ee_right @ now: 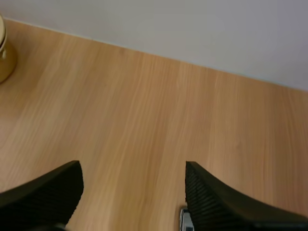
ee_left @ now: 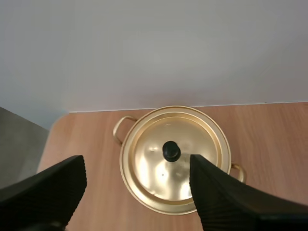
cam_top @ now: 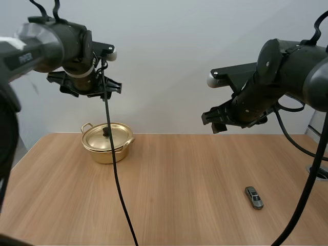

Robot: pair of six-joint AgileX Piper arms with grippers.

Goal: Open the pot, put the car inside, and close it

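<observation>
Wide open, empty left hand [ee_left: 137, 166] being held above pot [ee_left: 127, 182], knob [ee_left: 171, 151] lying below gap; right hand [ee_right: 132, 173], open, empty too, being held nearer car [cam_top: 253, 198].

Pot [cam_top: 107, 142] on table [cam_top: 174, 200] far left, lid [cam_top: 107, 136] on it, car [cam_top: 253, 197] near right

This is looking like a robotics lab test bench: two black robot arms [cam_top: 287, 66] are hanging over a wooden table [cam_top: 179, 169], a plain white wall [cam_top: 169, 61] is standing beyond the left gripper [ee_left: 137, 161] and the right gripper [ee_right: 132, 166], and small props are sitting out, a gold pot [cam_top: 107, 141] under the left gripper, a toy car [cam_top: 253, 197] near the right one.
</observation>
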